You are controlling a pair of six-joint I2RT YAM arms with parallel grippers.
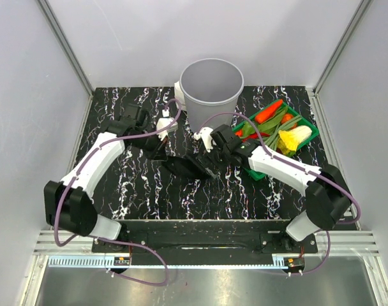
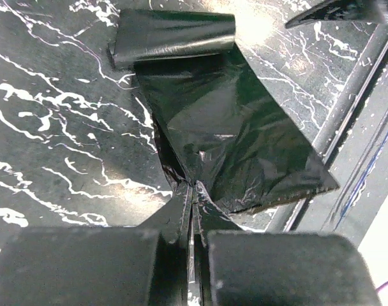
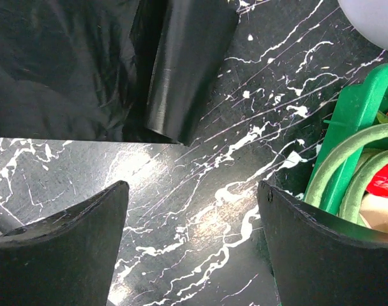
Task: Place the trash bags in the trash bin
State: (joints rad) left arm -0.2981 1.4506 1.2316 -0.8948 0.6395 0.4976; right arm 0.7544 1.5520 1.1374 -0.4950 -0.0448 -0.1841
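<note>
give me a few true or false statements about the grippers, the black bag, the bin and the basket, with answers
1. The left gripper pinches the black bag. True.
2. The right gripper is shut on the roll. False: it is open and holds nothing; the roll hangs in the air ahead of it.
3. The bag is inside the bin. False: it is held up over the table in front of the bin.
4. The green basket holds vegetables. True.
5. The bin lies on its side. False: it stands upright.
</note>
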